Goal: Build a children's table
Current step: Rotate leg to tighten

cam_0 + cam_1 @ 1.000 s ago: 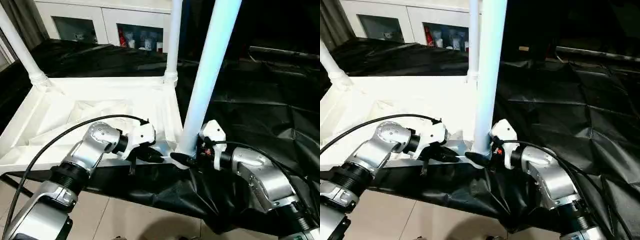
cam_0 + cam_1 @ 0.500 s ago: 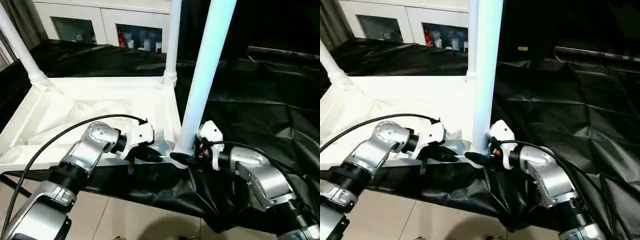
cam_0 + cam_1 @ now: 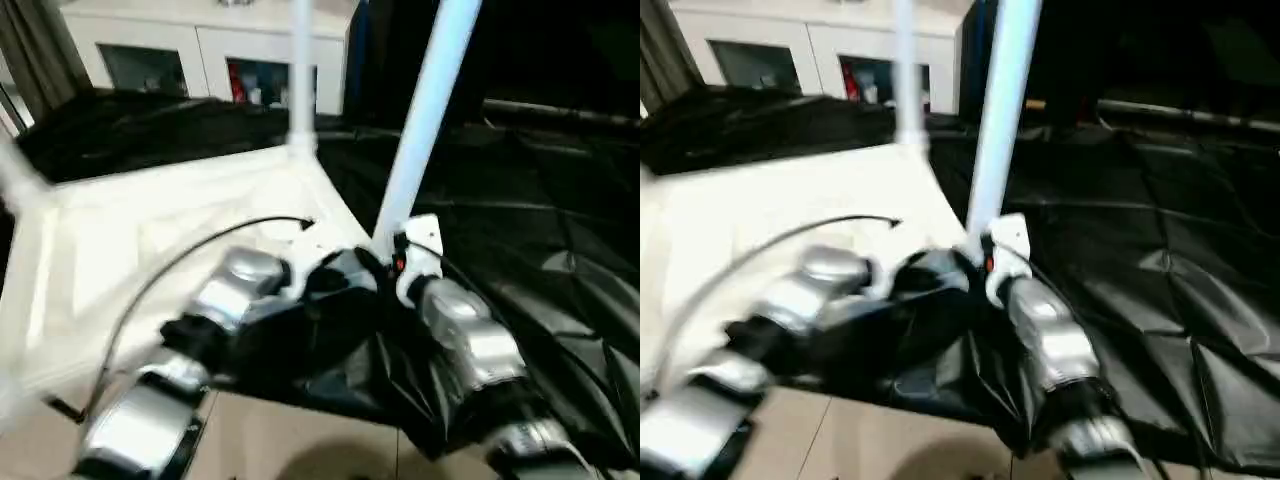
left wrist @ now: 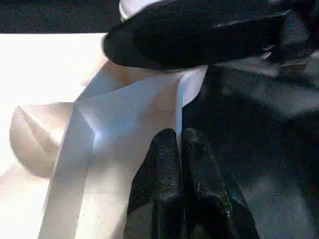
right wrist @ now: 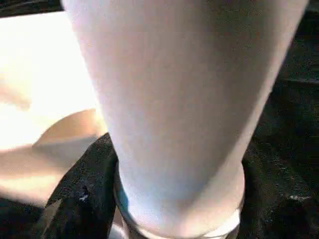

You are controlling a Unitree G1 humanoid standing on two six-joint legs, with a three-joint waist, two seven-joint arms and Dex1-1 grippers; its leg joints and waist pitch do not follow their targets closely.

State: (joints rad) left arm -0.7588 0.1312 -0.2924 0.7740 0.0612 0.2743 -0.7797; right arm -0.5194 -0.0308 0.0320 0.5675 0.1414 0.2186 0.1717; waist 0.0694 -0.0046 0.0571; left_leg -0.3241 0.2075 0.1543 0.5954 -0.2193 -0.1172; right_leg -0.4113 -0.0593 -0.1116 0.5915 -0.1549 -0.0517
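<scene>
White plastic throughout: children's table (image 3: 150, 230), lying upside down on a black cloth (image 3: 540, 200) that drapes a larger table, ribbed underside facing up. Sits on the robot's left part of the cloth, with one corner at the near edge, right where both silver forearms meet. Carries a near leg (image 3: 425, 130) standing in that corner socket, leaning slightly away to the right. Carries also a far leg (image 3: 300, 80) upright at the corner behind, and what looks like a third, badly blurred, at the far left.

Left gripper (image 4: 180, 137): closed on the thin rim of the top at the near corner.

Right gripper (image 5: 177, 209): clamped on the near leg at its very base, black fingers (image 5: 84, 189) hugging either side just above the socket.

Behind the cloth, against the back wall: white cabinet (image 3: 200, 50) with glass doors. Below the table edge: pale floor (image 3: 300, 440).
</scene>
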